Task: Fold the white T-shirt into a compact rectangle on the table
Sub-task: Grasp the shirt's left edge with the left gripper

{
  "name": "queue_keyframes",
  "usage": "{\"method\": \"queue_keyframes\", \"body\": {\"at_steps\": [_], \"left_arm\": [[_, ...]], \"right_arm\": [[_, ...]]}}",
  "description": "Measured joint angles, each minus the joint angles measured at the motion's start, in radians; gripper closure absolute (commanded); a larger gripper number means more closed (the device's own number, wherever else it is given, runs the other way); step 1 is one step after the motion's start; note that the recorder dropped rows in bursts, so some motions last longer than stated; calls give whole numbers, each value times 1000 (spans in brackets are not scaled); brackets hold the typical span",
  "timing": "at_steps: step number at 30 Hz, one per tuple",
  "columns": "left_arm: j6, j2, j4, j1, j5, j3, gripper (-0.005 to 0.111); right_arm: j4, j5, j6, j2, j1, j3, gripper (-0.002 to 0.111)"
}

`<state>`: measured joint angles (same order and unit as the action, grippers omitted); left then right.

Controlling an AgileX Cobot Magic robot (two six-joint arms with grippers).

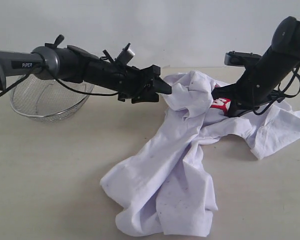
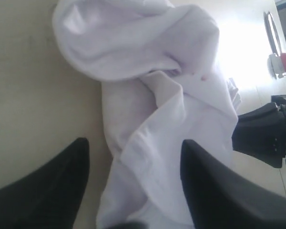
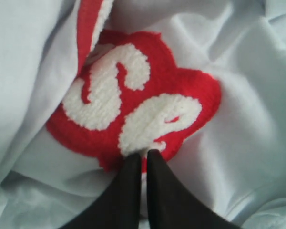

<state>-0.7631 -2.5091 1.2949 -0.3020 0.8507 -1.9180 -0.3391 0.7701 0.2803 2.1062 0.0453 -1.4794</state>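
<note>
One crumpled white T-shirt (image 1: 165, 190), red-lettered, in the tight right pincer (image 3: 144, 155); left pincer (image 2: 133, 143) wide.

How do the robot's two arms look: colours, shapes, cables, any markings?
The left arm is black with a grey section labelled PiPER; the right arm is black too. Thin black cables loop along both. The jaws are black, smooth, tapered.

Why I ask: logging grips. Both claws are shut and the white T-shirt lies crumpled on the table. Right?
Not both. The left claw is open: the left wrist view shows its fingers standing apart over the white T-shirt. The right claw is shut on the shirt at its red patch, and the shirt does lie crumpled on the table.
</note>
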Motion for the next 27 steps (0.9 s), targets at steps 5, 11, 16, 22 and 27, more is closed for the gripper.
{"method": "queue_keyframes", "body": {"at_steps": [5,11,16,22,27], "left_arm": [[2,-1,2,-16,-3,-11,53],[2,-9,17,-47,-15,-13,54],[4,-23,57,-59,-19,-13,83],[-31,-24,62,-59,-16,-69,102],[-38,-24,62,-59,39,-129,102]], "right_arm": [[-2,-6,0,0,0,0,109],[-4,-6,0,0,0,0,109],[-4,-6,0,0,0,0,109],[-6,-6,6,0,0,0,109],[-6,-4,15,0,0,0,109]]}}
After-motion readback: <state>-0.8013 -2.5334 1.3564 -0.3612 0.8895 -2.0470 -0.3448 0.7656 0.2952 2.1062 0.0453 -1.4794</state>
